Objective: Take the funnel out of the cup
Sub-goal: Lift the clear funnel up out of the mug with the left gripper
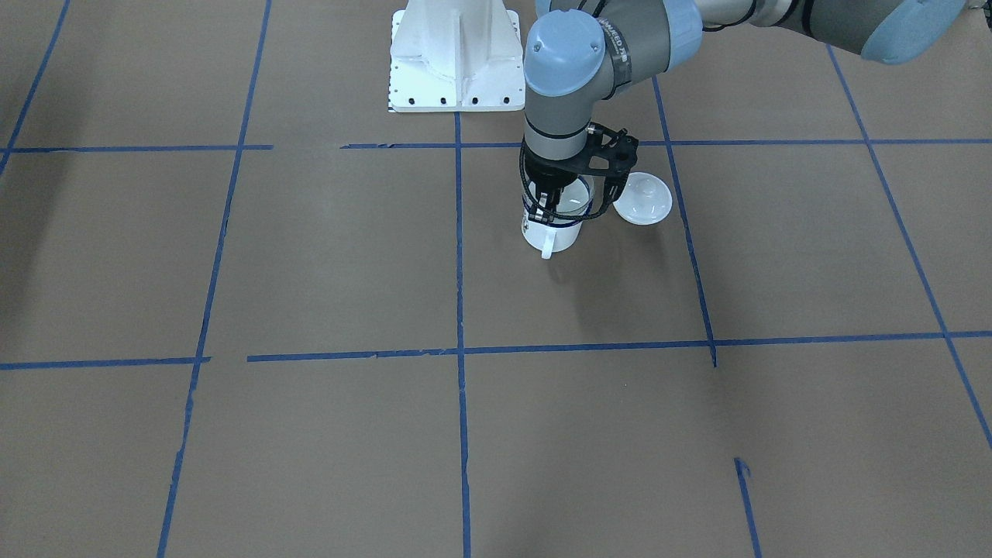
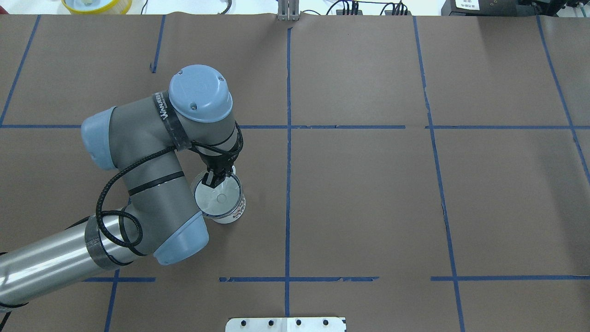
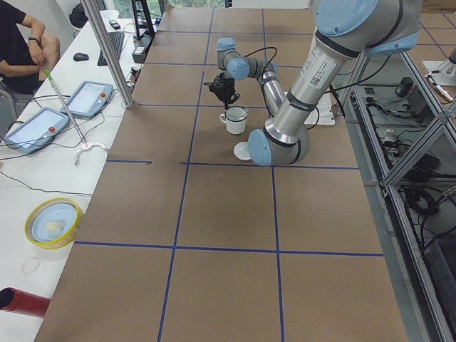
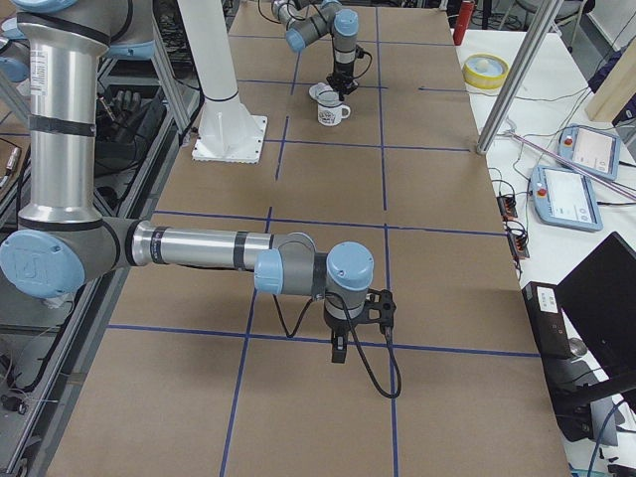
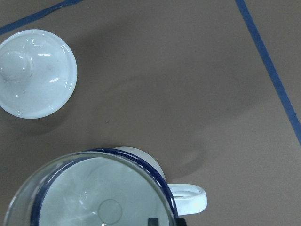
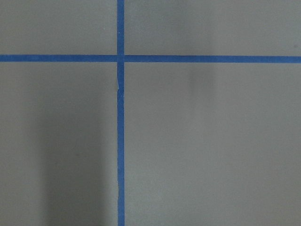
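The left gripper (image 1: pixel 547 204) points straight down over the cup (image 1: pixel 552 235). Its two fingers are drawn close together, and the clear rim of the funnel (image 1: pixel 578 195) is pinched between them on the side farthest from the robot. The funnel's wide mouth sits level over the cup's dark blue rim, and its spout points down into the cup. The pictures do not show whether the funnel rests on the rim or hangs just above it. In the left wrist view the funnel (image 5: pixel 94 197) ring lies around the blue rim, and the cup's white handle (image 5: pixel 190 197) sticks out to the right.

The cup stands upright on the brown paper table (image 1: pixel 310 256), on the robot's left half, near the middle blue tape line. Its handle points away from the robot. A round white lid (image 1: pixel 642 198) with a knob lies flat on the table just beside the cup, farther to the robot's left, and does not touch it.

The right gripper (image 4: pixel 339 350) hangs above the table, far from the cup at the other end, fingers pointing down. It shows only in the side view, so I cannot tell how wide it stands. Its wrist camera shows only brown paper and crossing blue tape.
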Robot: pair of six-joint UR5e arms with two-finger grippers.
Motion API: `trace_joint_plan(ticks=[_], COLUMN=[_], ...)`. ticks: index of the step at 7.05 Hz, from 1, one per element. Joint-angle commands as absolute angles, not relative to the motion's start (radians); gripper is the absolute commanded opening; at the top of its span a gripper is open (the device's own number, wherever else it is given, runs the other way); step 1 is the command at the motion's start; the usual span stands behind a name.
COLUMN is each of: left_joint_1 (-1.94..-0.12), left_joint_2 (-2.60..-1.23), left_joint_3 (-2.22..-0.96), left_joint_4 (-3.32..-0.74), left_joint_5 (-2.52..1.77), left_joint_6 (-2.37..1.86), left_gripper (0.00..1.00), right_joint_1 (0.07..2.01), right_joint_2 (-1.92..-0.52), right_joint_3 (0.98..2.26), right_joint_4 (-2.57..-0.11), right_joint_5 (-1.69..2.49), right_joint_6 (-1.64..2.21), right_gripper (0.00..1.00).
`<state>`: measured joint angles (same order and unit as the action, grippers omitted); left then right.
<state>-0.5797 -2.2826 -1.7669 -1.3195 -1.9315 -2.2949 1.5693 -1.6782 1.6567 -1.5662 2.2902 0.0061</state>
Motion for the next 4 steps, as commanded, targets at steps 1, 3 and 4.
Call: trace_joint_plan(ticks=[1,3,4], left_joint_1=[-0.642,-0.748,-0.796], left_joint_2=[-2.302,-2.322,-2.301], left_joint_3=[-1.894,-1.924,-1.896], left_joint_4=[-1.179,-1.21,-1.385], left_joint_5=[-1.93,-1.927,-1.919], left_joint_6=[-2.196,-2.126,-2.109], left_gripper=[0.0,0.0,0.0], right_joint_1=[1.569,1.569,1.569], right_joint_2=[-1.678,-1.678,-1.678], right_joint_3=[1.657,1.657,1.657], right_joint_4=[-1.566,-1.566,-1.566], right_joint_5=[2.29,2.29,2.29], right_joint_6=[0.006,0.006,0.006], right_gripper=[1.0,1.0,1.0])
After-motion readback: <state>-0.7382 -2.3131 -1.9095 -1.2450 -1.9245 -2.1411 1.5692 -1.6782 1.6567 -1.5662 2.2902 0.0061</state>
